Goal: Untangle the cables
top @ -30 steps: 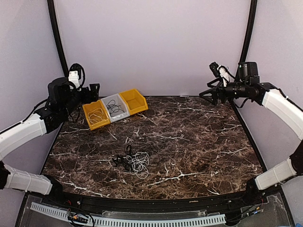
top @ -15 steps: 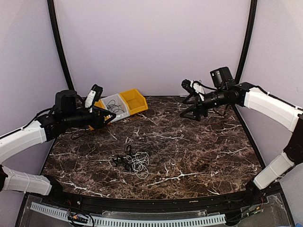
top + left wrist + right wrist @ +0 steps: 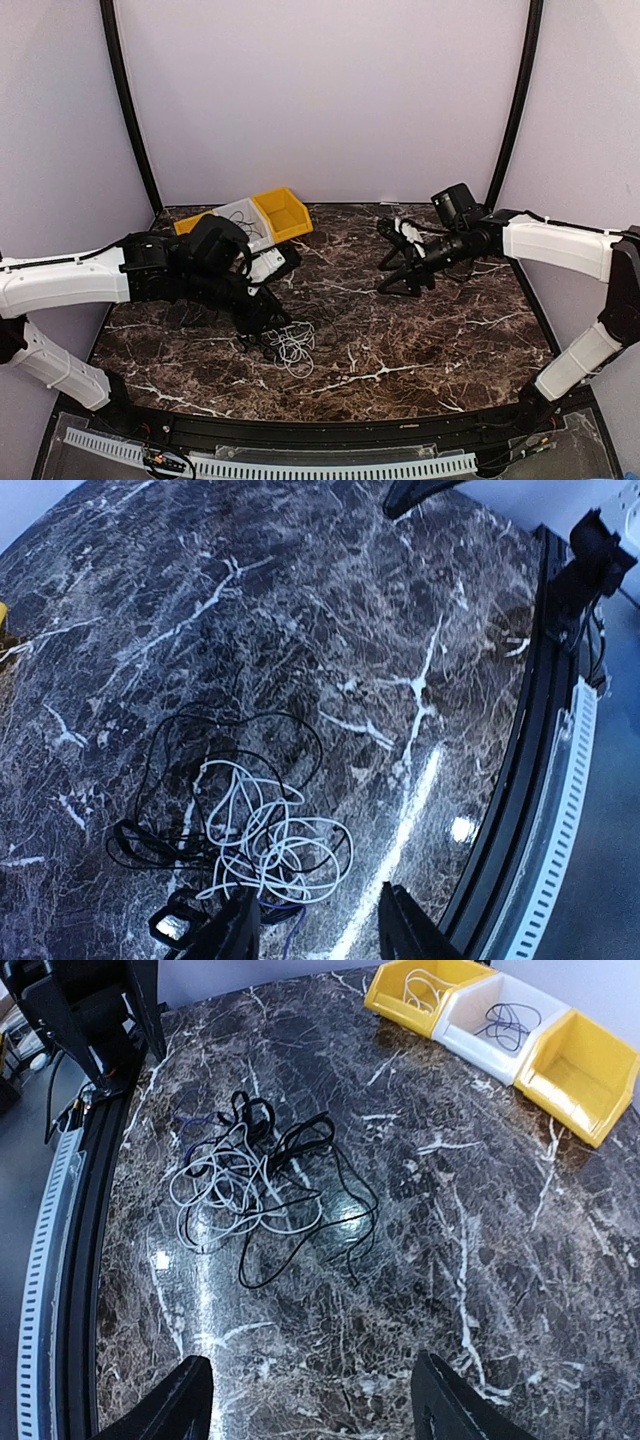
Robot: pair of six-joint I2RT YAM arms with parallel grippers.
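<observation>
The cables [image 3: 291,345] lie as one palm-sized tangle of white and black cords on the marble table, left of centre near the front. My left gripper [image 3: 268,322] hangs in the air near the tangle. In the left wrist view the cables [image 3: 255,838] lie just ahead of my left gripper [image 3: 315,932]. It is open, with one finger [image 3: 236,932] over the tangle's near edge and some cord in view between the jaws. My right gripper [image 3: 386,262] is open in the air to the right. The cables [image 3: 252,1178] show far ahead of my right gripper [image 3: 306,1406].
Three small bins stand in a row at the back left. The yellow bin [image 3: 418,988] holds a white cord, the white bin [image 3: 505,1020] a black cord, and the other yellow bin [image 3: 580,1060] nothing. The table's black front rim [image 3: 520,780] runs close by the tangle.
Both arms swung in from the sides toward the table's middle. The left gripper lowered toward the tangle and its jaws narrowed. The right gripper lowered and narrowed slightly.
</observation>
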